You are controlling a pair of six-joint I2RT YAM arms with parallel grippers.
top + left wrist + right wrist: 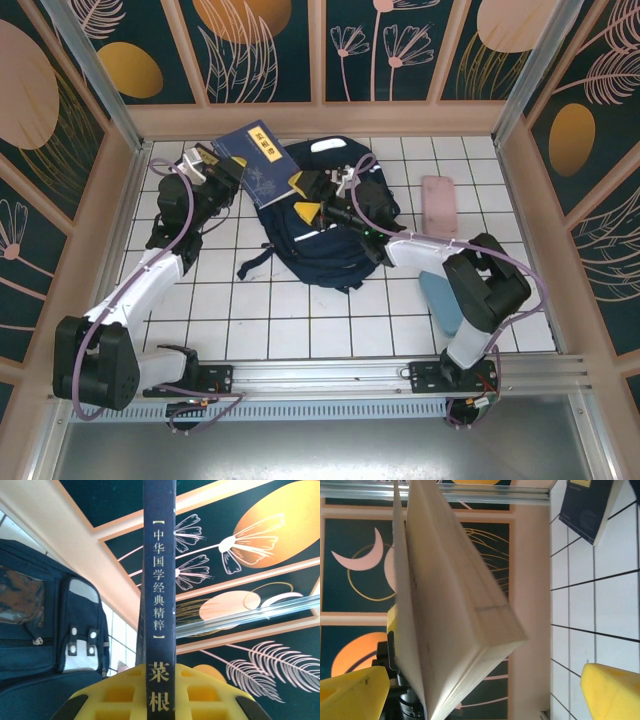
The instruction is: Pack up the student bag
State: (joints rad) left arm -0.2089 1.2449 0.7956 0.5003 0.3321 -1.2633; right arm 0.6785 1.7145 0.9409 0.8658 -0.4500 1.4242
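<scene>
We hold the book (262,160) with our left end effector (228,166) clamped near its spine, beside the student bag (335,235) lying mid-way on the bench (300,320), while our right end effector (303,197) stands wide open astride the pages, probably to steady it for loading

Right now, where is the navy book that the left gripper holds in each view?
Top external: navy book, above centre, left of the student bag.
Left wrist: its spine, upright, centre.
Right wrist: its page edges, centre.
Shared landmark: patterned wall panels.
</scene>
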